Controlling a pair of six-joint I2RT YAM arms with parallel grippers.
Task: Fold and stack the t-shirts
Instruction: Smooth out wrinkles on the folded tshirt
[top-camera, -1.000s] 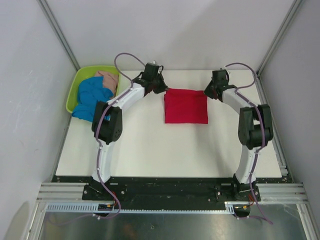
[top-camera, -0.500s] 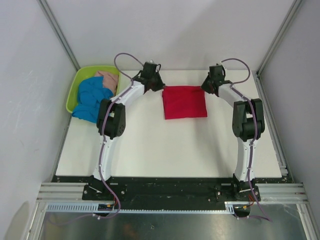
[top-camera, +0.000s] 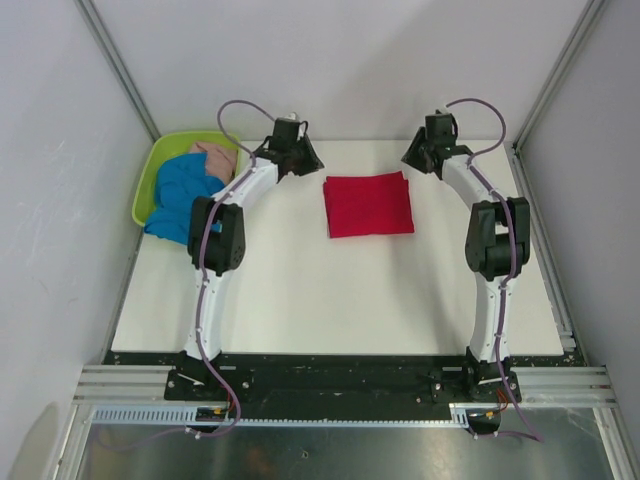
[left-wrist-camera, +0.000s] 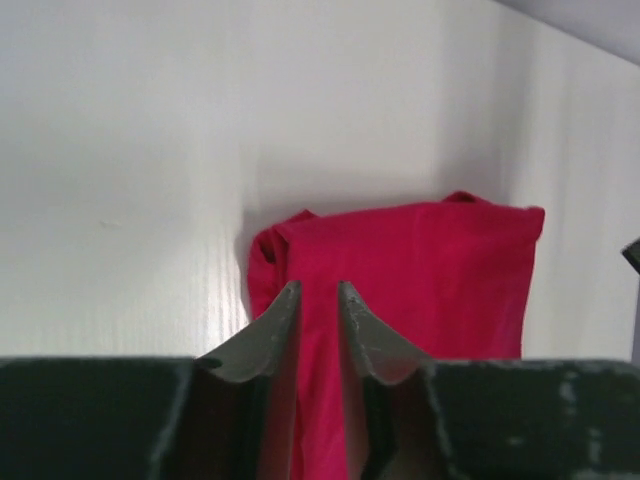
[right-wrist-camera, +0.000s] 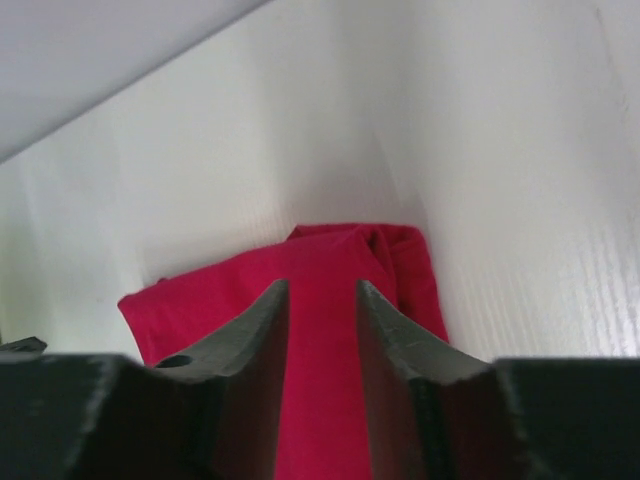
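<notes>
Between the two grippers, just ahead of and below both sets of fingertips, lies the red t-shirt (top-camera: 368, 204), folded to a rough rectangle, flat on the table (top-camera: 330, 300).

Left gripper (left-wrist-camera: 318, 290): jaws a narrow gap apart, nothing between them, red cloth seen past the tips. It sits off the shirt's far left corner, near but not touching. Right gripper (right-wrist-camera: 322, 287): a slightly wider gap, also empty, off the far right corner, apart from the cloth.

Blue t-shirt (top-camera: 183, 195) and pink t-shirt (top-camera: 214, 157) sit heaped in the green basket (top-camera: 170, 143), out to the left gripper's outer side, unfolded.

Handling, my read: light, limp cloth with no stiffness. The layers will slide and splay if only the top one is pinched. The corner nearest the left tips looks rumpled and thicker. Best hold is at the edge corners closest to each gripper, jaws low enough to catch all layers.

Arm pose: both arms are stretched toward the table's far edge, elbows raised, forearms angled inward, wrists pitched down toward the shirt, roughly mirrored.

Red fold looks unfinished; its far corners likely next, a reach back for both arms.
</notes>
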